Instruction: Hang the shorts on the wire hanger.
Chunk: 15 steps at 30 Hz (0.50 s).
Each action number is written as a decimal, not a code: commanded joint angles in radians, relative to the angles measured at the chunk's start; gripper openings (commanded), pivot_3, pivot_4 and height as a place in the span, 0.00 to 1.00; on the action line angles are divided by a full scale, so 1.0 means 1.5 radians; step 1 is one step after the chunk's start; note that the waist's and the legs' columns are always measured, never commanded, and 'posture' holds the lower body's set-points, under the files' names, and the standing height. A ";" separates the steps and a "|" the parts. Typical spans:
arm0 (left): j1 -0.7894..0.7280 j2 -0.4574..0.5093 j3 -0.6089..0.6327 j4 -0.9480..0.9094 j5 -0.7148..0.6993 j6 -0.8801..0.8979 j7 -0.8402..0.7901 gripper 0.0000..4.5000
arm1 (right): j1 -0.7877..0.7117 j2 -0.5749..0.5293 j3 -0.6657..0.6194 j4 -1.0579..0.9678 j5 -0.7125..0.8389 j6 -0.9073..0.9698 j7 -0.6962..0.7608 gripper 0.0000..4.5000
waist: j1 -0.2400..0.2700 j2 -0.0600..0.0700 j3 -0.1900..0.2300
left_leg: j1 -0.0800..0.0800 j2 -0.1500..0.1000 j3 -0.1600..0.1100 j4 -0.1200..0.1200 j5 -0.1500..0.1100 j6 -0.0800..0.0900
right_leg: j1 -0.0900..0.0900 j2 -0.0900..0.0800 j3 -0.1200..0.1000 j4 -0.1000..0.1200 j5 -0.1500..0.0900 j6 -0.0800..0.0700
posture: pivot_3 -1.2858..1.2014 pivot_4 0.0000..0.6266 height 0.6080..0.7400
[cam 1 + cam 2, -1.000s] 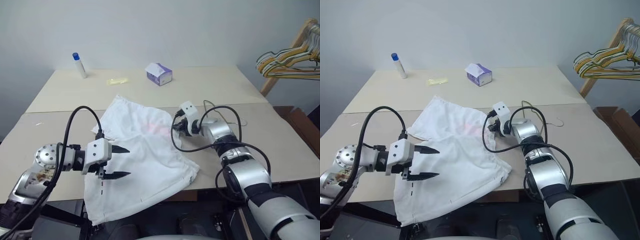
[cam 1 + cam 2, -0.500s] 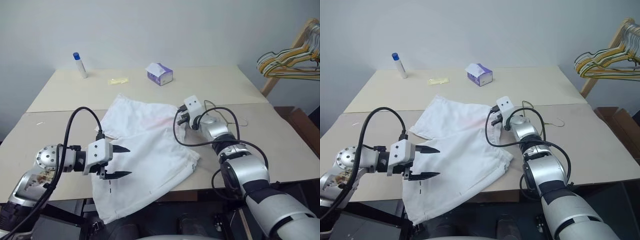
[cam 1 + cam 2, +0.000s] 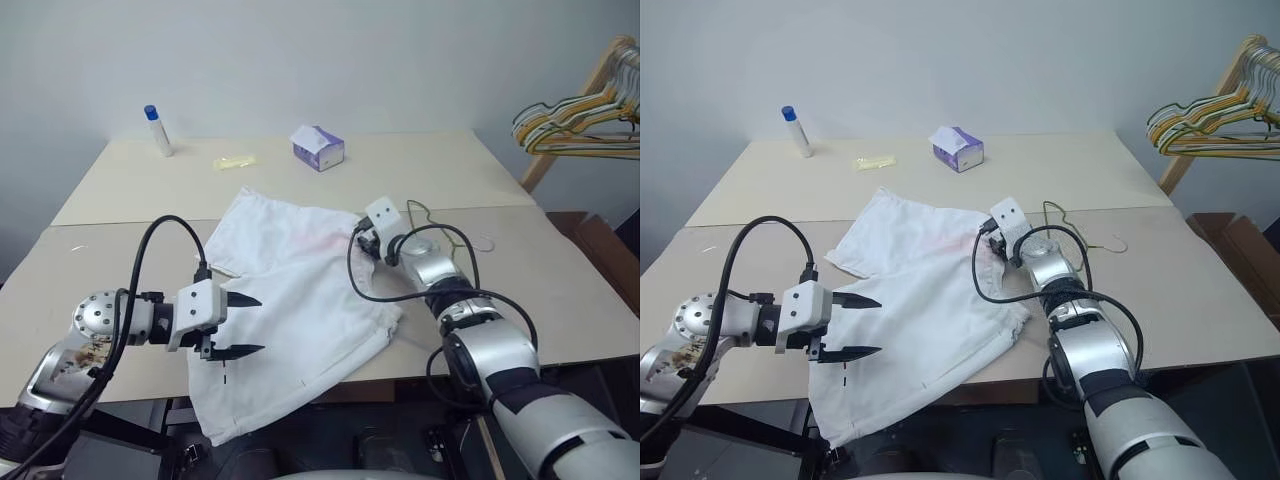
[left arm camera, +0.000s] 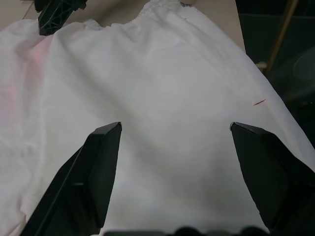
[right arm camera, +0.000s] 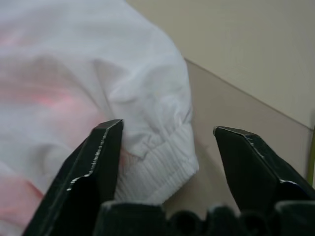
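Both my jaws stood wide, empty. Shorts (image 3: 300,300) overhung table (image 3: 560,290) edge; could slide off. Hanger (image 3: 440,232) unthreaded.

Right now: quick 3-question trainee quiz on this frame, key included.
1. True or false: the right gripper is clamped on the shorts.
2. Where does the wire hanger lie? A) on the table right of the shorts B) on the wall rack
3. Which small box stands at the table's far side?

Key: 1 false, its jaws stand open; 2 A; 3 the tissue box.
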 commanded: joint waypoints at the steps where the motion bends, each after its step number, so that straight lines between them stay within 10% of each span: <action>1: -0.011 0.010 0.015 -0.009 -0.007 -0.003 -0.003 0.85 | 0.012 -0.043 -0.041 -0.128 0.043 0.079 0.044 0.99 | 0.003 0.000 0.000 | 0.000 0.000 0.000 0.000 0.000 0.000 | 0.000 0.000 0.000 0.000 0.000 0.000 | 0.53 0.00 1.00; 15: -0.046 -0.013 0.005 0.003 -0.023 -0.003 -0.007 0.85 | 0.138 -0.122 -0.095 -0.275 0.078 0.341 0.016 0.99 | 0.011 0.000 0.000 | 0.000 0.000 0.000 0.000 0.000 0.000 | 0.000 0.000 0.000 0.000 0.000 0.000 | 0.52 0.00 1.00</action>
